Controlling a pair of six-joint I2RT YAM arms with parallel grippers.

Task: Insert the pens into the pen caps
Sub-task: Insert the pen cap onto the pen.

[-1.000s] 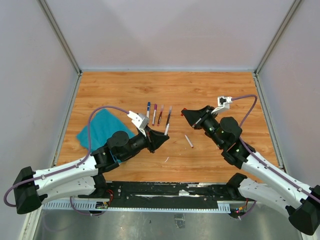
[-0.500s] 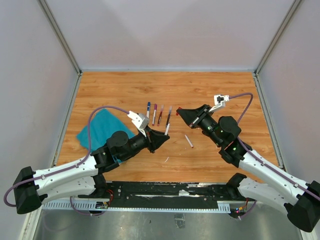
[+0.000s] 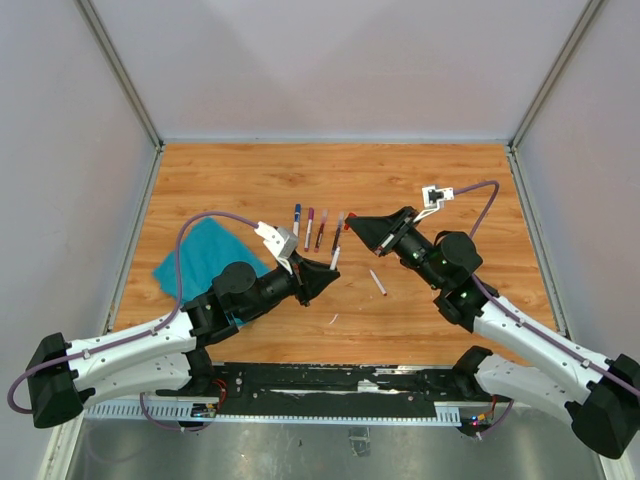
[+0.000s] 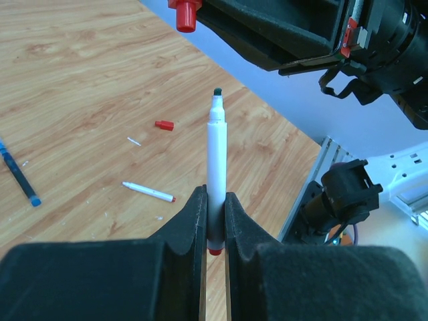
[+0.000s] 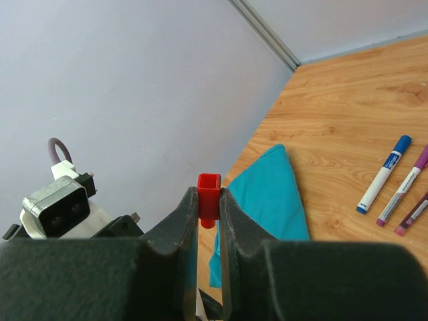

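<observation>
My left gripper (image 3: 325, 272) is shut on a white pen (image 3: 334, 258), gripped near its red rear end with the dark tip pointing up (image 4: 216, 150). My right gripper (image 3: 354, 226) is shut on a red pen cap (image 5: 208, 187), open end facing outward. In the left wrist view the red cap (image 4: 185, 13) hangs above and a little left of the pen tip, apart from it. A row of capped pens (image 3: 309, 226) lies on the table behind the grippers. One loose white pen (image 3: 377, 282) lies near the middle.
A teal cloth (image 3: 205, 258) lies at the left, under my left arm. A second red cap (image 4: 164, 125) and a small white scrap (image 4: 134, 141) lie on the wooden table (image 3: 240, 180). Grey walls close in three sides.
My right gripper has moved left with the red cap, closer to the pen in my left gripper. The left arm has not moved.
</observation>
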